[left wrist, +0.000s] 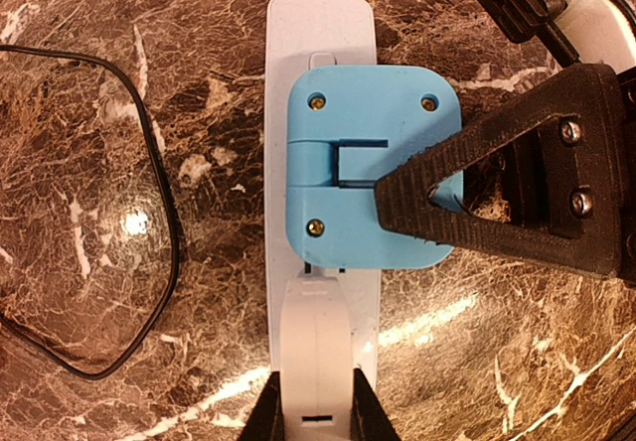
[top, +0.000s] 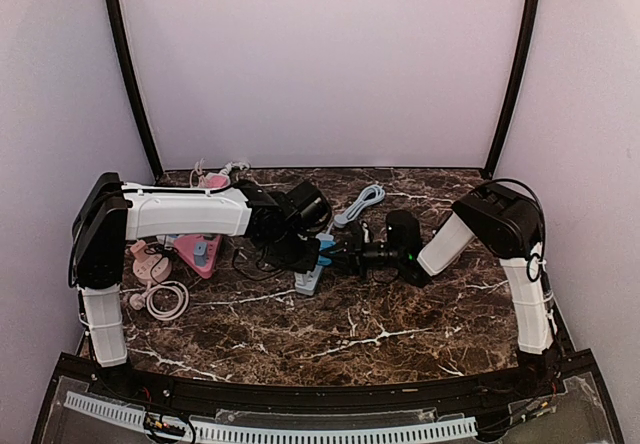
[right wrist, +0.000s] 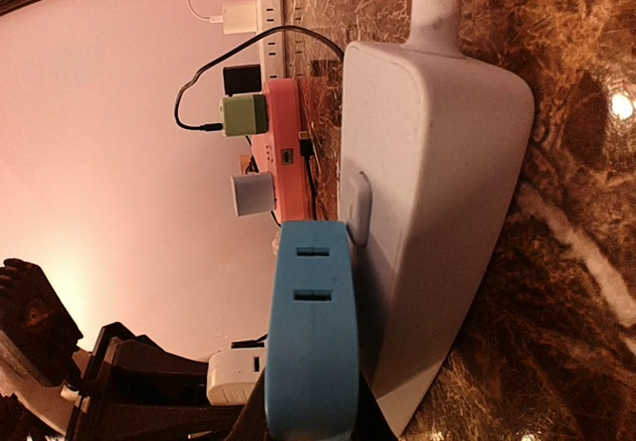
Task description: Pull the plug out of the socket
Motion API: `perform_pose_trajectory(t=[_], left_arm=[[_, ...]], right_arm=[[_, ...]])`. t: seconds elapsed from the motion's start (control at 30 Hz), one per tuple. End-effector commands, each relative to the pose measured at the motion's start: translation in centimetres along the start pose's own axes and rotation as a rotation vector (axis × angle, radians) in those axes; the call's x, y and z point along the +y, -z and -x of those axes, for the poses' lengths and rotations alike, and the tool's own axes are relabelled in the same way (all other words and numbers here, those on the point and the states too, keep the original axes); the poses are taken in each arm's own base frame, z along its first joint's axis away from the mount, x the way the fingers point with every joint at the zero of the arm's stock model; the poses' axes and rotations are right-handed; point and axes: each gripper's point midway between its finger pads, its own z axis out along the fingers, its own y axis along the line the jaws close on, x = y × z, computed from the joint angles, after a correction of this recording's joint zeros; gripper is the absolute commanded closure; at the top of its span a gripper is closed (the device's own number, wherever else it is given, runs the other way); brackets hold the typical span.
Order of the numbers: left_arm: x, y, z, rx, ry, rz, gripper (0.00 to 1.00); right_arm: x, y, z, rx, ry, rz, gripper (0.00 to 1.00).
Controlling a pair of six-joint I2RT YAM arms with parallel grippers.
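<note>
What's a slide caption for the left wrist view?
Left tool clamps a white block on the power strip; right tool pinches the blue plug.

Left of the power strip (left wrist: 318, 44) the table (left wrist: 229, 312) is free up to the black cable (left wrist: 167, 213). The right gripper (right wrist: 316, 416) bars the blue plug's (left wrist: 363, 113) right side; the left gripper (left wrist: 316, 421), on a white adapter (left wrist: 316, 342), the near end.

The plug (left wrist: 373, 163) sits on the power strip (left wrist: 318, 34) on the table (left wrist: 99, 163).
</note>
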Motion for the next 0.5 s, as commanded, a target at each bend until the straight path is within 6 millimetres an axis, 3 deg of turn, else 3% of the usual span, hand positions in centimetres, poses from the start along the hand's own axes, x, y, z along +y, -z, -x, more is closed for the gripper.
perform_pose_trajectory(t=[0.0, 0.47], left_arm=[[2.2, -4.3, -6.4, 0.219, -0.025, 0.085, 1.0], [1.9, -4.5, -6.5, 0.219, -0.032, 0.074, 1.0]], right_arm=[[8.4, 1.1, 0.2, -0.02, 0.22, 0.197, 1.0], [10.7, 0.8, 0.9, -0.031, 0.24, 0.244, 1.0]])
